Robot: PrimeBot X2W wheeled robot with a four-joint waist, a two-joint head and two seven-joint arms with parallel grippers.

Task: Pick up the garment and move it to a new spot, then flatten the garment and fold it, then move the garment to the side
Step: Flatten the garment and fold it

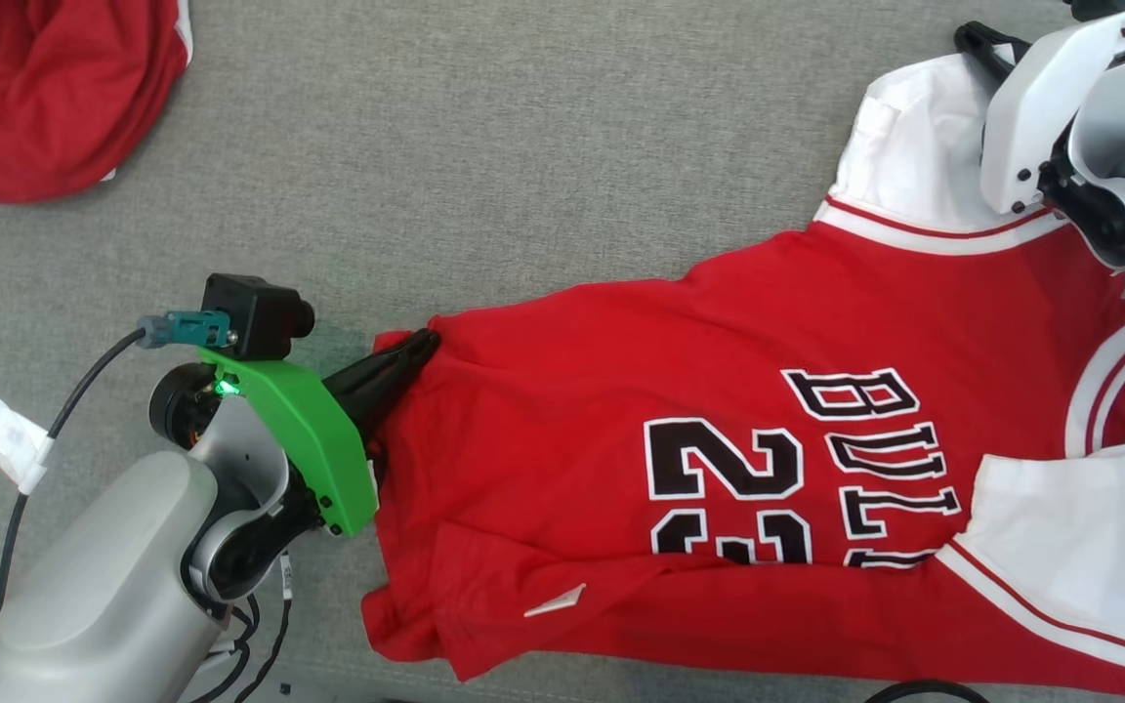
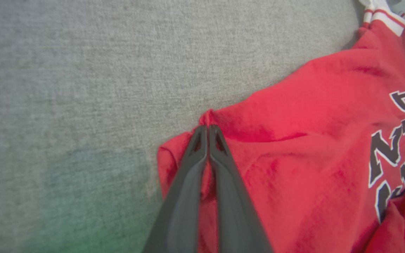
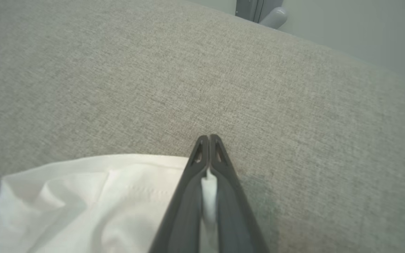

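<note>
Lying between them, the garment (image 1: 621,410) is pinched by left hand (image 2: 207,128) and right hand (image 3: 208,137).

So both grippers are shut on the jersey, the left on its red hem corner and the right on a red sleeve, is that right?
Not quite. The right gripper is shut on a white sleeve, not a red one; the right wrist view shows white cloth in its grip. The left gripper does pinch the red hem corner of the jersey.
</note>
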